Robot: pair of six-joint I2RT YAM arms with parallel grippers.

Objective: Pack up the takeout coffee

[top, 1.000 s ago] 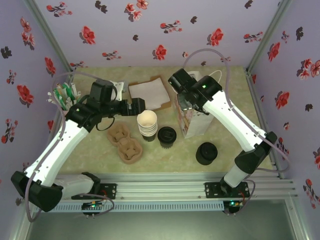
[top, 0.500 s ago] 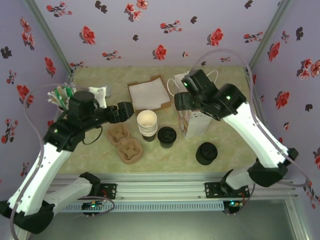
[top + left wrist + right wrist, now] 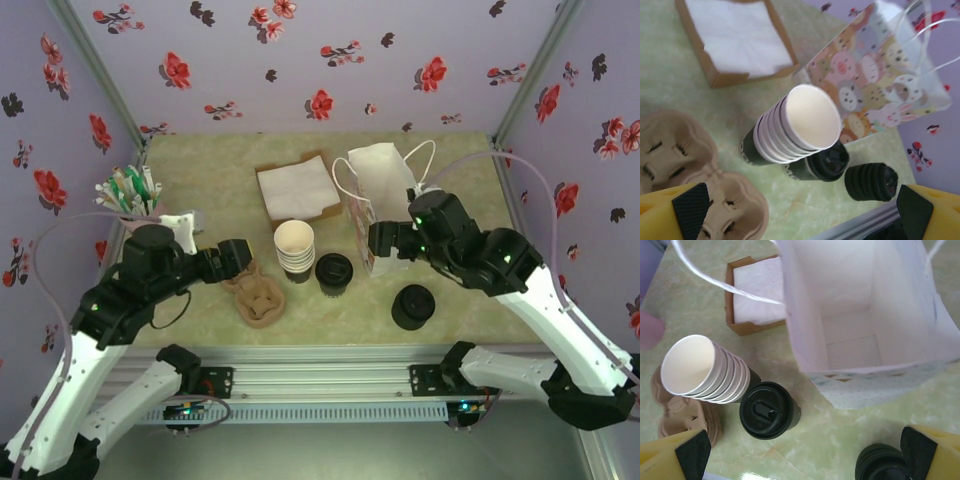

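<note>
Lavender walls (image 3: 300, 60) printed with red and dark flowers close in the back and both sides, meeting at slanted grey metal posts (image 3: 100, 75). The table top (image 3: 460, 165) is a pale green marbled surface under soft, even light. Along its near edge runs a ribbed aluminium rail (image 3: 320, 380), with a plain grey ledge (image 3: 320, 455) below it.

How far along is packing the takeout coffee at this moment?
Done: the paper bag stands upright with its mouth open, its floor bare. In hand: nothing; the left claw and right claw are both open and empty. Left: the takeout coffee, lidded, stands on the table beside the cup stack, so grasping it and lowering it into the bag remain.
</note>
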